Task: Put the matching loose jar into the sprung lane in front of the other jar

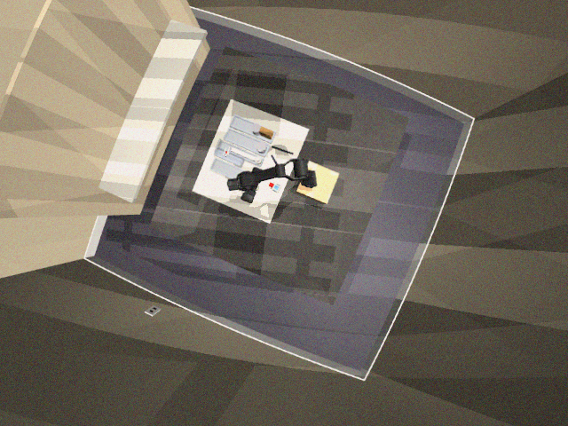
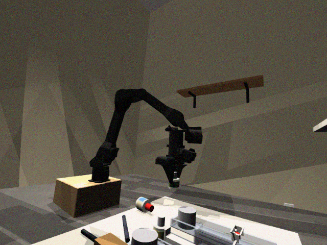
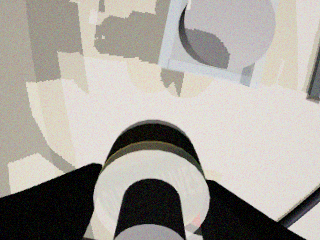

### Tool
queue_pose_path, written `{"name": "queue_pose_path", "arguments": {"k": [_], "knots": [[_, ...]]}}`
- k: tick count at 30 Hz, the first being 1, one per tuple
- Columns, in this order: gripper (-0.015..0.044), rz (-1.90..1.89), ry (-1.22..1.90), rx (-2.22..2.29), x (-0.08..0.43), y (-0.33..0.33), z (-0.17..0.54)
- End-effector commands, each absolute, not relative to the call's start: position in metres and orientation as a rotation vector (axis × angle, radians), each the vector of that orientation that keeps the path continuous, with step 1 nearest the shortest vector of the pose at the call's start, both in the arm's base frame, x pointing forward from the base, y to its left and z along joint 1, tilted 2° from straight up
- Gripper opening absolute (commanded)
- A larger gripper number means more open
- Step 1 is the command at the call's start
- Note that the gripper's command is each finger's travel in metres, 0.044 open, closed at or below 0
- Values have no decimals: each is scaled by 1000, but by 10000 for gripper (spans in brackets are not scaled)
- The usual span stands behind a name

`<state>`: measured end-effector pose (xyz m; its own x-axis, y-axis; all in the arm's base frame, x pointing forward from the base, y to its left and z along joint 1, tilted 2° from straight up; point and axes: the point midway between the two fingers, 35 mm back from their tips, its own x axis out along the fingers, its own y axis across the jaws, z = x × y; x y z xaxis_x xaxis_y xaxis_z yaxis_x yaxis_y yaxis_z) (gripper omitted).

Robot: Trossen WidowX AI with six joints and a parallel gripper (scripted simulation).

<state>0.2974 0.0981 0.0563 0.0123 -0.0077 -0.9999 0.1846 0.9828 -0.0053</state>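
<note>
Pickup's done: the gripper (image 2: 174,177) is clamped on the loose jar (image 2: 174,182), hanging above the counter (image 2: 263,224). Next job, I'd say: lower it ahead to the lane (image 3: 175,35) front and push the matching jar (image 3: 230,16) back slowly.

White table (image 2: 263,231): lane rack (image 2: 211,231), jars, toppled red-capped bottle (image 2: 144,204).

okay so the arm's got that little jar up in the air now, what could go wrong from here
1. The gripper grips the small dark-capped jar only with its fingertips; a fast swing could make it slip.
2. The matching jar already stands at the lane's front, so pushing off-centre could tip either jar or let the pusher snap forward.
3. The red-capped jar lies on its side near the path; a low approach might knock it rolling.
</note>
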Motion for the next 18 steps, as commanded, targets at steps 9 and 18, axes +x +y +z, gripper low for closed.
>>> {"name": "queue_pose_path", "arguments": {"k": [9, 18], "knots": [[0, -171, 1556, 141, 303, 50, 45], [0, -180, 1555, 142, 301, 2, 31]]}}
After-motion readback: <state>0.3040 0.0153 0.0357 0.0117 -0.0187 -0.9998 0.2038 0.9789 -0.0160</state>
